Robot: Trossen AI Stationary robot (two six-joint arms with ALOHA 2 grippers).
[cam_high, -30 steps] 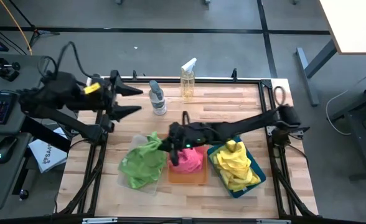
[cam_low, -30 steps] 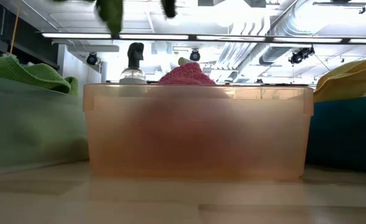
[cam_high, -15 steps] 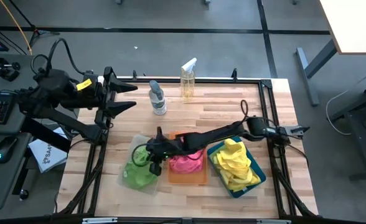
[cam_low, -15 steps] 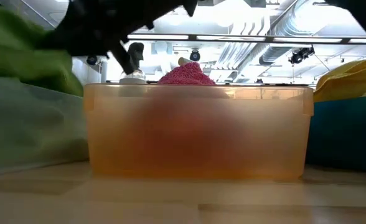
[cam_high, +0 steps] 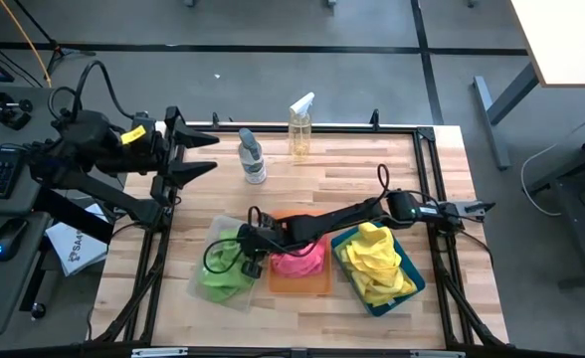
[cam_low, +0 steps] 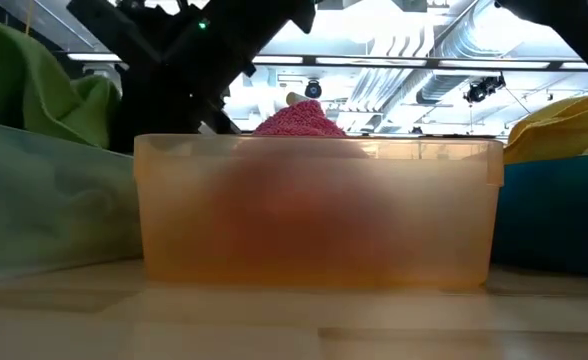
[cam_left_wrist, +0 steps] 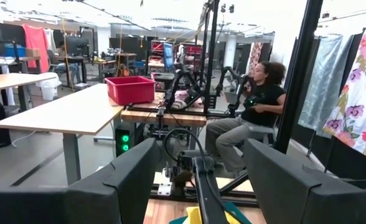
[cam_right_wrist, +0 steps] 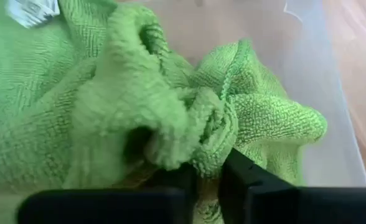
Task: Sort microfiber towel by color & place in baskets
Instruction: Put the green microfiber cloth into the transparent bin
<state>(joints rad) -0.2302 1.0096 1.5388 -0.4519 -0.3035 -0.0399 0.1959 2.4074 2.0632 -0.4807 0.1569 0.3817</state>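
Lime green towels (cam_high: 216, 270) lie bunched in the clear basket (cam_high: 201, 257) at the table's near left. Pink towels (cam_high: 298, 262) fill the orange basket (cam_low: 319, 215) in the middle. Yellow towels (cam_high: 376, 261) fill the teal basket (cam_high: 415, 280) on the right. My right gripper (cam_high: 247, 251) reaches across from the right, low over the clear basket, shut on a green towel (cam_right_wrist: 170, 124). My left gripper (cam_high: 209, 155) waits open above the table's far left corner, away from the towels. My right gripper pinches a bunched fold of the green towel (cam_right_wrist: 205, 146) between its two fingers (cam_right_wrist: 245, 183), several layers gathered together. The fingers come slanting down from the table's right. The towel rests on the other green cloth inside the clear basket, slack.
Two spray bottles (cam_high: 253, 157) (cam_high: 300, 127) stand at the table's far side, behind the baskets. The right arm (cam_high: 352, 214) stretches low over the orange basket. A person (cam_left_wrist: 251, 118) sits beyond the table in the left wrist view. Bare wood lies between the bottles and the baskets.
My right gripper has moved toward the table's left edge and down, from over the orange basket's left rim into the clear basket, carrying the green towel. The towel has gone from hanging above the basket to lying on the green pile. The left arm drew back slightly leftward.
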